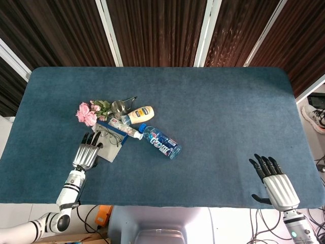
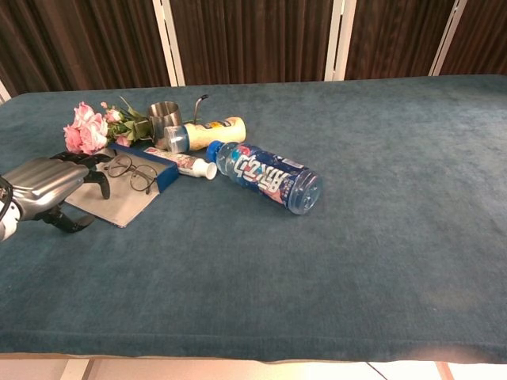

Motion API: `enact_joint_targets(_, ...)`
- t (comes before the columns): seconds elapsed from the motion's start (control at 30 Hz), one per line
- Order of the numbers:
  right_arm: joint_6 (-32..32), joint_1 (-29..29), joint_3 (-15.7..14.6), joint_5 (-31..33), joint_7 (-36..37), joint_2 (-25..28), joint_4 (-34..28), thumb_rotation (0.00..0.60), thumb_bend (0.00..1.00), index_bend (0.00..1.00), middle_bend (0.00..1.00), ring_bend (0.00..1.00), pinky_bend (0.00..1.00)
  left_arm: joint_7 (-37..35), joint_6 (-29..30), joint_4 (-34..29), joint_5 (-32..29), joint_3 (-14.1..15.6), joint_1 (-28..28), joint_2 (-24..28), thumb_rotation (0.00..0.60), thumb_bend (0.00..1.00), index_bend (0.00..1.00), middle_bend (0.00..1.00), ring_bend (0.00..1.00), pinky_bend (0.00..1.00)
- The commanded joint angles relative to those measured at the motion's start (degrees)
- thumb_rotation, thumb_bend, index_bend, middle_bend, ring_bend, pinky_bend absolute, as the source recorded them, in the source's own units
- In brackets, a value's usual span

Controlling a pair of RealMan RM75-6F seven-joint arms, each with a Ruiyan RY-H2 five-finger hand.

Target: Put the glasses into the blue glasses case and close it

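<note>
The blue glasses case (image 2: 127, 192) (image 1: 110, 144) lies open on the left of the table, its grey lining facing up and its blue wall at the far side. Thin wire-framed glasses (image 2: 131, 172) (image 1: 109, 136) lie in it near that wall. My left hand (image 2: 47, 186) (image 1: 87, 152) rests flat at the case's left edge, fingers stretched over the lining, holding nothing. My right hand (image 1: 274, 184) hovers open above the table's near right corner, far from the case, and shows only in the head view.
Behind the case lie pink flowers (image 2: 85, 131), a metal cup (image 2: 163, 121), a yellow bottle (image 2: 210, 132) and a white tube (image 2: 184, 164). A clear water bottle (image 2: 265, 176) lies on its side to the right of the case.
</note>
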Motion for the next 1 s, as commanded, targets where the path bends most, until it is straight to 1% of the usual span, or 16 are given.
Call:
enact_joint_targets(0.03, 0.1, 0.0, 0.0, 0.0, 0.2, 0.0, 0.0, 0.6, 0.22, 0.0, 0.0, 0.0, 0.0, -3.3, 0.4, 1.8, 1.4, 0.0, 0.0, -1.2, 0.6, 0.27, 0.36, 0.0, 0.0, 0.03)
enact_joint_targets(0.17, 0.4, -0.1, 0.0, -0.2, 0.6, 0.2, -0.1, 0.6, 0.22, 0.0, 0.0, 0.0, 0.0, -6.3, 0.3, 3.7, 2.3, -0.3, -0.3, -2.4, 0.6, 0.27, 0.36, 0.0, 0.0, 0.04)
enact_joint_targets(0.27, 0.3, -0.1, 0.0, -0.3, 0.8, 0.3, -0.1, 0.6, 0.22, 0.0, 0.0, 0.0, 0.0, -7.3, 0.2, 4.4, 2.7, -0.5, -0.6, -2.9, 0.6, 0.27, 0.37, 0.0, 0.0, 0.04)
enact_joint_targets(0.4, 0.5, -0.1, 0.0, -0.2, 1.0, 0.4, -0.1, 0.6, 0.22, 0.0, 0.0, 0.0, 0.0, -12.0, 1.1, 4.7, 4.0, -1.3, -0.6, -3.8, 0.6, 0.27, 0.41, 0.01, 0.0, 0.06)
enact_joint_targets(0.53, 0.4, -0.1, 0.0, -0.2, 1.0, 0.4, -0.1, 0.6, 0.22, 0.0, 0.0, 0.0, 0.0, -14.3, 1.1, 6.4, 4.7, -2.0, -1.2, -5.0, 0.6, 0.27, 0.42, 0.01, 0.0, 0.06)
enact_joint_targets(0.83, 0.7, -0.1, 0.4, 0.1, 1.7, 0.7, -0.1, 0.6, 0.22, 0.0, 0.0, 0.0, 0.0, -18.3, 2.3, 11.3, 5.3, -4.6, -3.0, -8.3, 0.6, 0.27, 0.41, 0.01, 0.0, 0.06)
enact_joint_targets(1.0, 0.6, -0.1, 0.5, 0.3, 1.8, 0.8, -0.1, 0.6, 0.22, 0.0, 0.0, 0.0, 0.0, -19.6, 2.1, 13.7, 4.5, -6.3, -4.1, -9.6, 0.6, 0.27, 0.4, 0.01, 0.0, 0.06)
